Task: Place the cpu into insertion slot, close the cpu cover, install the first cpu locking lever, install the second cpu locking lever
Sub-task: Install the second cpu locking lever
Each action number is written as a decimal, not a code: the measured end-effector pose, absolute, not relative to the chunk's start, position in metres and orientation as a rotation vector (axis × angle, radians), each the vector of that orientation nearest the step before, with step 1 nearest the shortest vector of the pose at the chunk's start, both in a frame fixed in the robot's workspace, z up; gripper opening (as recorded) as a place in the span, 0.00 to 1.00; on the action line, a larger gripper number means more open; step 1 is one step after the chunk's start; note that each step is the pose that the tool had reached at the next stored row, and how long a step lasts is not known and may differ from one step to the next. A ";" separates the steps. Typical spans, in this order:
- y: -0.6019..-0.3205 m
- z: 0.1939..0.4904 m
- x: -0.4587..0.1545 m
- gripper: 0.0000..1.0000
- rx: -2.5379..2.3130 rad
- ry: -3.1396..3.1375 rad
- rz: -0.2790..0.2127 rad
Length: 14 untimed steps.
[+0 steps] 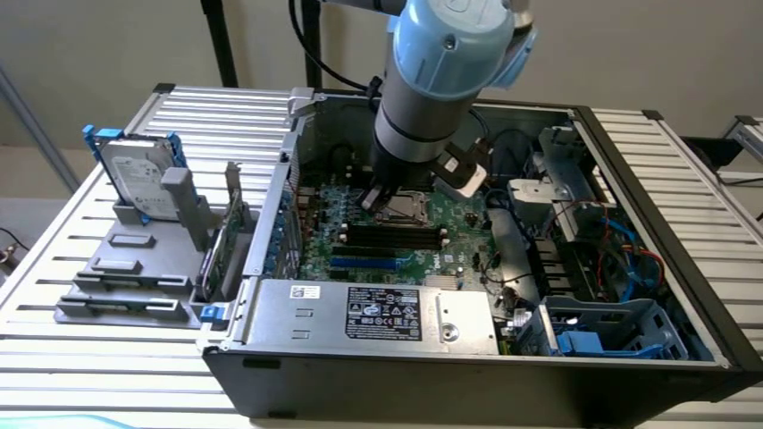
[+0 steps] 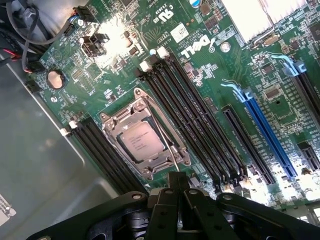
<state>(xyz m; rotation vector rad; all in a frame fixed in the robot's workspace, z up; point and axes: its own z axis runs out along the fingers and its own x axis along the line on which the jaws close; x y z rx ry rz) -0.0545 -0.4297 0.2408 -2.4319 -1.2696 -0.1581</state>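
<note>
Hard drive [image 1: 134, 174]: stands in a blue-edged bracket at the exterior view's left, on the slatted table [image 1: 71, 241], above grey plastic trays [image 1: 125, 277].
Computer case [image 1: 477, 384]: lies open on the table, with the green motherboard [image 1: 459, 223] facing up inside.
Power supply [image 1: 370, 313]: silvery box with a label, along the near edge of the case.
End effector [image 2: 179, 187]: its fingers are pressed together with nothing between them; it hangs just above the socket area, with the tips near a thin metal lever [image 2: 167, 145] beside the socket.
Cpu [image 2: 141, 141]: pale grey square, sitting flat in the insertion slot [image 2: 112, 145].
Cpu cover [image 2: 145, 107]: silvery frame lying down around the chip, whose face shows through its window.
Memory slots [image 2: 190, 115]: long black rows just beside the socket.
Drive cage [image 1: 608, 326]: blue-grey plastic, at the exterior view's right inside the case.
</note>
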 end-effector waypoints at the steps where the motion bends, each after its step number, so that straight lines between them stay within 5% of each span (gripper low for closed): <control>1: -0.430 0.241 -0.055 0.11 -2.432 -1.270 -0.158; 14: -0.430 0.229 -0.061 0.11 -2.437 -1.272 -0.154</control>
